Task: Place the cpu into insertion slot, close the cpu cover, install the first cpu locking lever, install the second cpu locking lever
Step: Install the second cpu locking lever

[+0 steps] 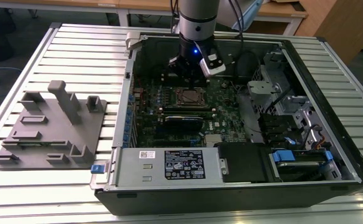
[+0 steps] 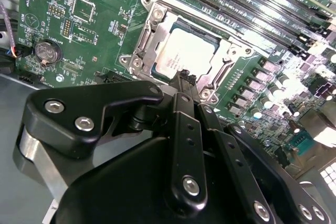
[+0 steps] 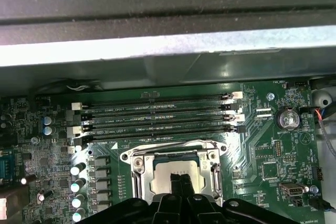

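your tool (image 2: 184, 77) has its fingers pressed together with nothing between them, tips right at the edge of the cpu (image 2: 190, 52), which sits flat in the insertion slot (image 3: 176, 174) with the cpu cover (image 2: 152, 35) closed over it.

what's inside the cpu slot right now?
The cpu lies in the slot, grey top showing through the cover window. The hand hides its near edge; contacts beneath are covered.
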Robot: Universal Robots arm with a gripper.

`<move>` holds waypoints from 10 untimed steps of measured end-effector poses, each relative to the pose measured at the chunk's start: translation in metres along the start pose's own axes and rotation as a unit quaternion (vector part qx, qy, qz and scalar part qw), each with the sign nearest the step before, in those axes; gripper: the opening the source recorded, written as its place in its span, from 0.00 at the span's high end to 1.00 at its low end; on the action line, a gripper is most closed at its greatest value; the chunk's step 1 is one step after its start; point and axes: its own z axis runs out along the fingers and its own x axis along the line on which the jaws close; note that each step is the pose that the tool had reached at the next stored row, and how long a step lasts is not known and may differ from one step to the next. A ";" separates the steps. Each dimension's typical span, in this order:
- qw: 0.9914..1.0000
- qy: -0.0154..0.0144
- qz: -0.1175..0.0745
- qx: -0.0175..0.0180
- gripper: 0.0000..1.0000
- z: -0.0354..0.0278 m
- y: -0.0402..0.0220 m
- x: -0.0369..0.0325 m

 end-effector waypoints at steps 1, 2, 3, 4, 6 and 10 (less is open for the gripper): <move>1.000 0.000 0.000 0.000 0.89 -0.0001 -0.0005 0.0000; 1.000 0.000 0.000 0.000 0.89 0.0000 -0.0011 -0.0001; 1.000 0.000 0.000 0.000 0.89 -0.0001 -0.0018 -0.0002; 1.000 0.000 0.000 0.000 0.89 -0.0001 -0.0026 -0.0003; 1.000 0.000 0.000 0.000 0.89 -0.0002 -0.0039 -0.0004; 1.000 0.000 0.000 0.000 0.89 -0.0002 -0.0055 -0.0005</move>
